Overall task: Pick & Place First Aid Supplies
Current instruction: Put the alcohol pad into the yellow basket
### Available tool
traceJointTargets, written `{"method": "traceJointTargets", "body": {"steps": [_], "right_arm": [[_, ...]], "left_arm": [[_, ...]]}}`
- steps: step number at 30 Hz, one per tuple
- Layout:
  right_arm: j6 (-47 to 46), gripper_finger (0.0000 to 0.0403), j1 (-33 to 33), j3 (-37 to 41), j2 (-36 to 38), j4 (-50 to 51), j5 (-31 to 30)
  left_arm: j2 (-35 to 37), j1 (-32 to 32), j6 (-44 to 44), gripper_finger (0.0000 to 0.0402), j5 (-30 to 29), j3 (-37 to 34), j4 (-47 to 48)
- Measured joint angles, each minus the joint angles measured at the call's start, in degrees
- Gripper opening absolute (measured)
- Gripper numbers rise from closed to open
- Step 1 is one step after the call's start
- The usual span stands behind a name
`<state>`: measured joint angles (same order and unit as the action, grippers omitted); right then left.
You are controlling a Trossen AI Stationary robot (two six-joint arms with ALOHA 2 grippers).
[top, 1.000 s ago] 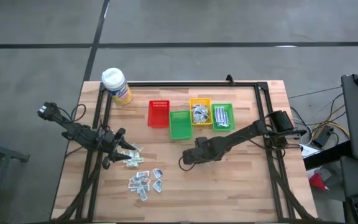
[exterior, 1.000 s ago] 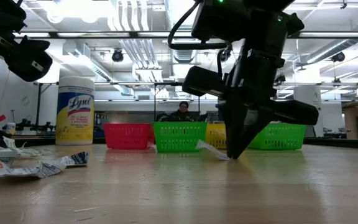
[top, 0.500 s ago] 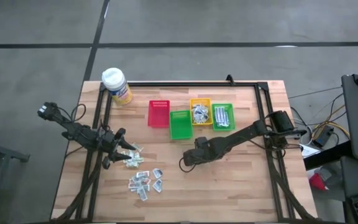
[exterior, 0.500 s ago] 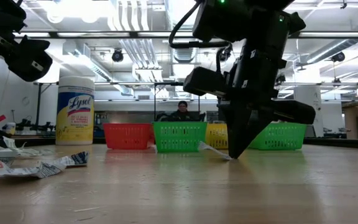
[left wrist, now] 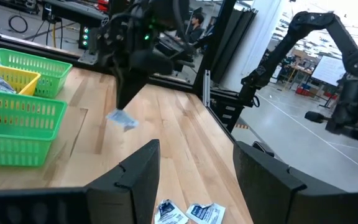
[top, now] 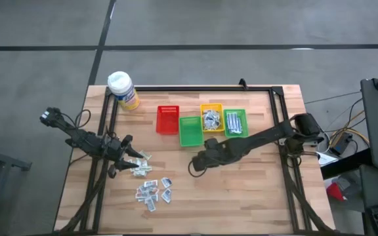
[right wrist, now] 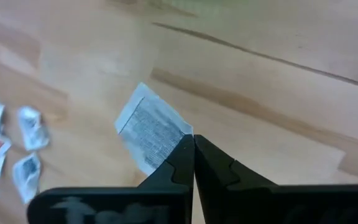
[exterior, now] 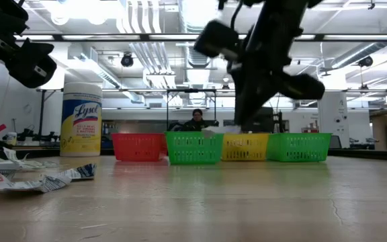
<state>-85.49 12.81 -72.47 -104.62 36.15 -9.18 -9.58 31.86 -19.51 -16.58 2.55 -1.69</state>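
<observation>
First aid supplies lie mostly in a loose pile (top: 151,187) near the left gripper (top: 119,159), which hovers spread and empty, while the right gripper (top: 198,164) pinches 1 packet (right wrist: 151,132) by its corner above the table, probably for binning.

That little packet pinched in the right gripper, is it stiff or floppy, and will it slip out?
Probably light and slightly stiff: the packet juts flat from the right gripper, held by one corner, without drooping. Such a small corner hold may let it twist or slip.
</observation>
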Motion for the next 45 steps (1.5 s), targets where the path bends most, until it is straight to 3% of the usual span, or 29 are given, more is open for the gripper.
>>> {"method": "traceJointTargets", "body": {"steps": [9,22,30,45], "right_arm": [[8.2,0.0008,0.0,-8.4,3.7,10.7,-2.5],[16.2,0.0008,-0.8,-17.7,10.5,25.5,-18.6],[22.0,0.0008,-3.6,-18.6,13.2,31.2,-25.4],[43.8,0.0008,-17.3,-18.3,12.7,31.0,-26.0]], "left_arm": [[0.0,0.0,0.0,0.0197,0.0,0.0,0.0],[0.0,0.0,0.0,0.0197,-0.4,0.0,0.0],[0.0,0.0,0.0,0.0197,-0.5,0.0,0.0],[0.0,0.0,-1.2,0.0197,-0.5,0.0,0.0]]}}
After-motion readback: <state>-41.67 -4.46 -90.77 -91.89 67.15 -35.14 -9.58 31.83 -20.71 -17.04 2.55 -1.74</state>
